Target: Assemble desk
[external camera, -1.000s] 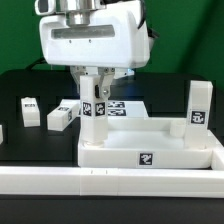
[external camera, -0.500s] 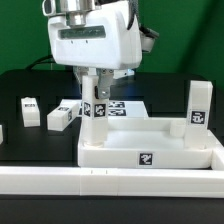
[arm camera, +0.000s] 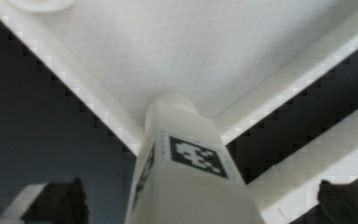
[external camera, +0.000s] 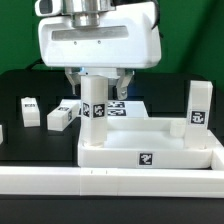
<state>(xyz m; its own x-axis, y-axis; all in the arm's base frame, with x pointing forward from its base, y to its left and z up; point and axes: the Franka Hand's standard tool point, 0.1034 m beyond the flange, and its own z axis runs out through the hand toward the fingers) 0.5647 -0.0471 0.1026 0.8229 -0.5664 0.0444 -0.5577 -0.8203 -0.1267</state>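
On upright leg: b/w tag.

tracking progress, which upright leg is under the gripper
The upright leg on the exterior view's left, inside the open gripper; the other upright leg stands clear at that view's right.

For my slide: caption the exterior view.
Open gripper around an upright leg at a corner of the slab; second leg stands at another.

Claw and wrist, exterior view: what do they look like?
The claw has a broad white boxy housing with rounded corners and a thin groove across its front, under a grey metal collar. Two short light grey fingers sit beneath.
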